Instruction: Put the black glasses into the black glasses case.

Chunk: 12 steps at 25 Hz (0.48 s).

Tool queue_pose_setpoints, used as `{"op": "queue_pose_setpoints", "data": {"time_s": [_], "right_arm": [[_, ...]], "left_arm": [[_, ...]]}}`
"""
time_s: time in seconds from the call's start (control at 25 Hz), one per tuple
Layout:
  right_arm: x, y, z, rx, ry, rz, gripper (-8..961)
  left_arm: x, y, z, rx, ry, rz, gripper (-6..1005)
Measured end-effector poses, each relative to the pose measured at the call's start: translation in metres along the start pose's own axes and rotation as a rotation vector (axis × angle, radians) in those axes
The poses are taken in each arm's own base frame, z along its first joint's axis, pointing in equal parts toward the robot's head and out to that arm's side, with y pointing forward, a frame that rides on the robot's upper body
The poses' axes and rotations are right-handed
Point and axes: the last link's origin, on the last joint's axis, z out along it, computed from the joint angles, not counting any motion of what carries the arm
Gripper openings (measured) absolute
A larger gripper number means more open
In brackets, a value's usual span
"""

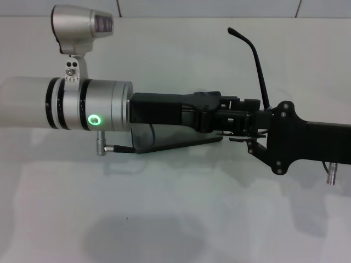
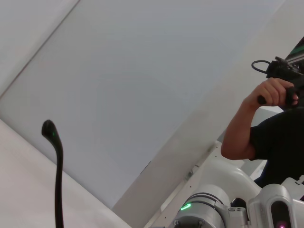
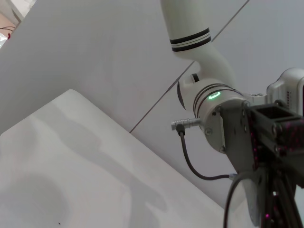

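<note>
Left tool point(image 1: 241, 123) and right tool point(image 1: 250, 139) meet at the black glasses point(image 1: 261, 74) over the white surface point(image 1: 181, 219), and I cannot tell their grip; only the left wrist view shows a person point(image 2: 270, 137).

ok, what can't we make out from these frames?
- black glasses case: no view shows it.
- black glasses: in the head view only the temple arms and a bit of lens show; the two grippers cover the front.
- left gripper and right gripper: they overlap in the head view, so which of them holds the glasses, or whether both do, is unclear. Neither wrist view shows the contact.
</note>
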Motion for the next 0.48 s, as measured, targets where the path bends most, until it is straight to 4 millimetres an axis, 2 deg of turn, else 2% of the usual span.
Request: {"op": "queue_pose_setpoints", "data": {"time_s": [0.2, 0.36, 0.48], "right_arm": [[-0.002, 0.003, -0.002, -0.006, -0.013, 0.007, 49], [-0.012, 0.010, -0.014, -0.021, -0.082, 0.007, 49], [-0.026, 0.011, -0.031, 0.013, -0.192, -0.005, 49]], "left_arm": [[0.003, -0.001, -0.003, 0.007, 0.016, 0.004, 702], [0.013, -0.005, -0.028, 0.070, 0.107, 0.019, 700], [0.010, -0.014, -0.042, 0.147, 0.108, 0.018, 700]]}}
